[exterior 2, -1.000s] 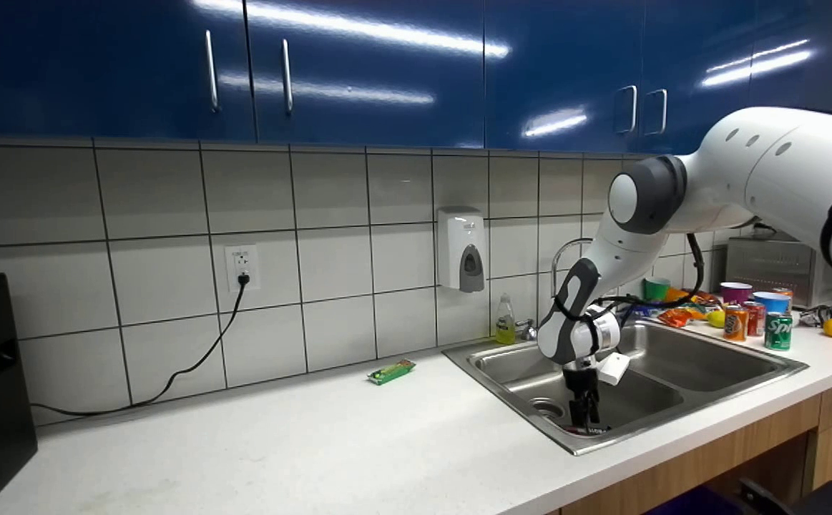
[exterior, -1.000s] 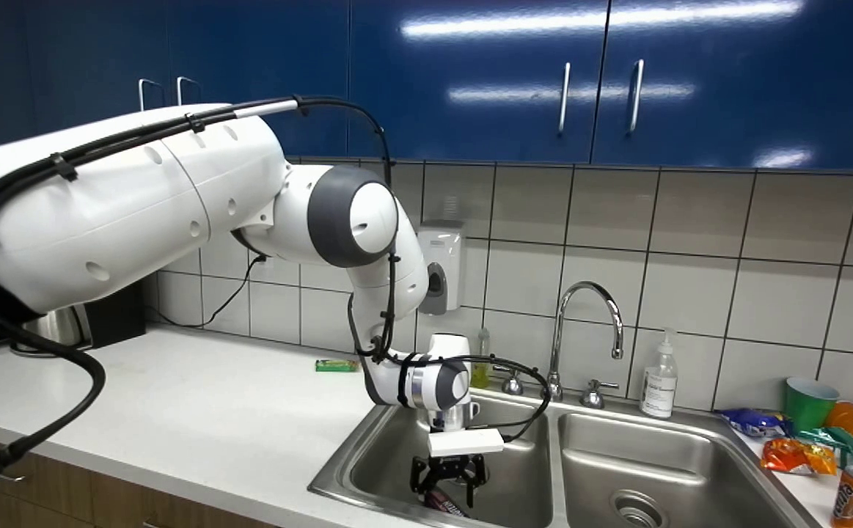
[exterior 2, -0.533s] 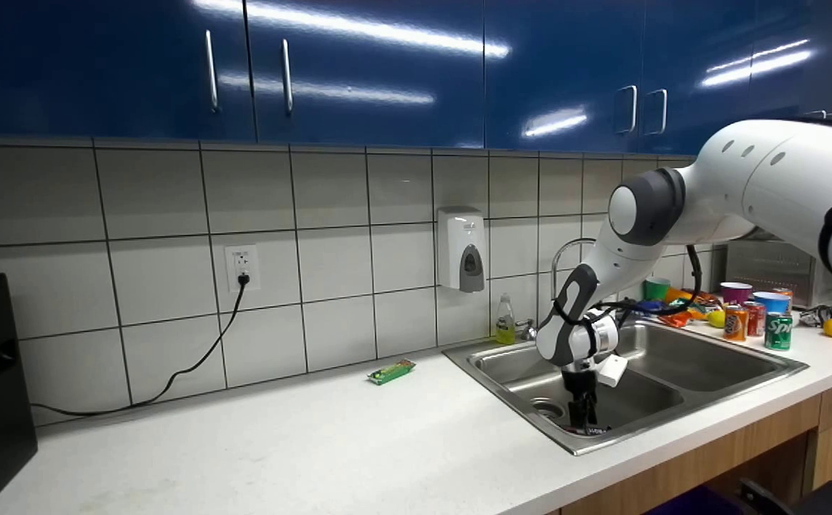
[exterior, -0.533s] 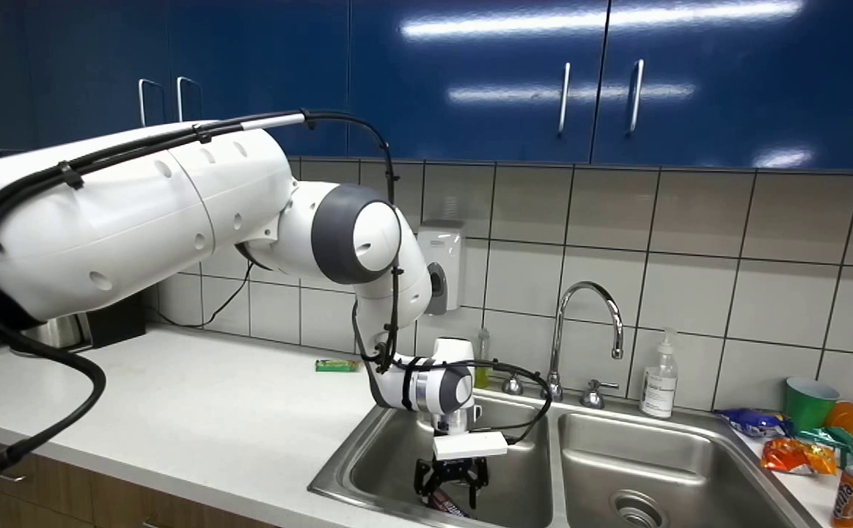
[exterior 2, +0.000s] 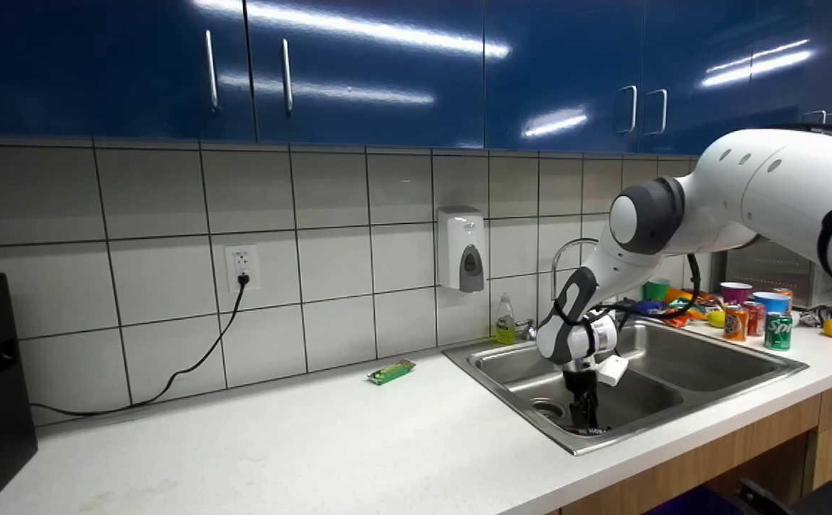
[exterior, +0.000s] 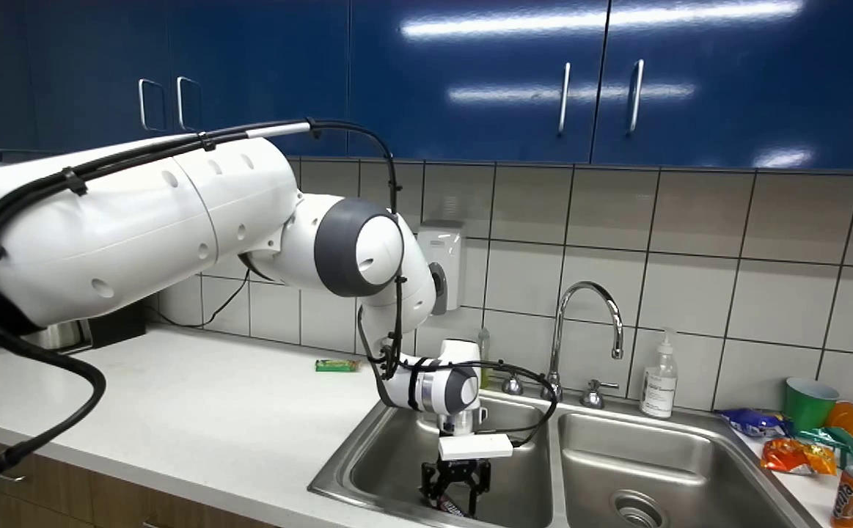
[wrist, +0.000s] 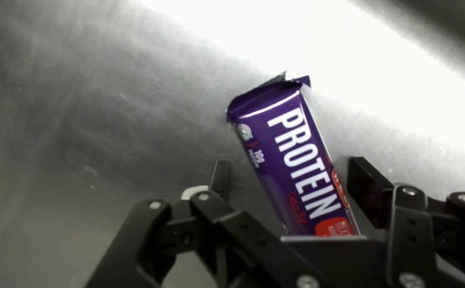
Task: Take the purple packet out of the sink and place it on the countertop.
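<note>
One glossy, oblong purple packet (wrist: 290, 160) lies in the steel sink (exterior: 609, 466).

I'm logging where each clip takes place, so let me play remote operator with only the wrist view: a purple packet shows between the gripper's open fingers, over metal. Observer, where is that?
Observer: The purple packet lies in the sink, in the basin beside the long stretch of countertop.
Operator: Is anything lying on that stretch?
Observer: Yes, a small green wrapped item, near the tiled wall.
Operator: Anything tall close by?
Observer: Yes, in an exterior view a gooseneck faucet rises at the sink's wall-side edge.
</note>
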Controlling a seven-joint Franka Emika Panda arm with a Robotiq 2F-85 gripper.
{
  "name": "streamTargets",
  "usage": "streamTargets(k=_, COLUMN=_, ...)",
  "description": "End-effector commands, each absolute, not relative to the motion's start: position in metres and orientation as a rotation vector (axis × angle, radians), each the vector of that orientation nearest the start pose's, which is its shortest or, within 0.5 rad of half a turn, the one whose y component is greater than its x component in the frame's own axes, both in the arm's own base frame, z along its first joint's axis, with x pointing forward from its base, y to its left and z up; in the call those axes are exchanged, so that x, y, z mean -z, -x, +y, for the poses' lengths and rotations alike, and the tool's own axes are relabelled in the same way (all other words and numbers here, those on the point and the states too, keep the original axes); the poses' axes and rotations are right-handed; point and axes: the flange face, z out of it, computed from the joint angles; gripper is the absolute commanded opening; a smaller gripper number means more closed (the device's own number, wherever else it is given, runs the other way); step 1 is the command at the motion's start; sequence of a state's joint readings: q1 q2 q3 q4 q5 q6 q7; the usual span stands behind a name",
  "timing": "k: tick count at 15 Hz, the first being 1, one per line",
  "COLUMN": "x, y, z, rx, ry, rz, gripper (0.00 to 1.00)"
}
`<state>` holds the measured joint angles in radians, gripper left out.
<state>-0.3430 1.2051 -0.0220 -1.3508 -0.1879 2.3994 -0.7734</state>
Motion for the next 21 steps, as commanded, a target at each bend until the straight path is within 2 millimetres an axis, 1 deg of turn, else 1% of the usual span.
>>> streamTargets(k=1, x=0.026, y=-0.638, z=-0.247, rx=-0.325, ry=2.985, rz=-0.89, gripper=0.45)
streamTargets(k=4, x=0.022, y=-0.642, z=-0.248, rx=-0.315, ry=2.992, rz=-0.878, gripper=0.22)
streamTargets(k=5, x=0.022, y=-0.642, z=-0.248, rx=-0.317, ry=2.993, rz=-0.872, gripper=0.18)
streamTargets(k=9, x=0.015, y=-0.645, z=-0.246, rx=-0.328, ry=3.019, rz=-0.83, gripper=0.17)
streamTargets(k=15, x=-0.014, y=-0.656, z=-0.235, rx=-0.256, ry=3.068, rz=-0.792, gripper=0.17)
streamTargets(k=21, x=-0.04, y=-0.664, z=-0.226, rx=-0.23, ry=3.118, rz=-0.76, gripper=0.17)
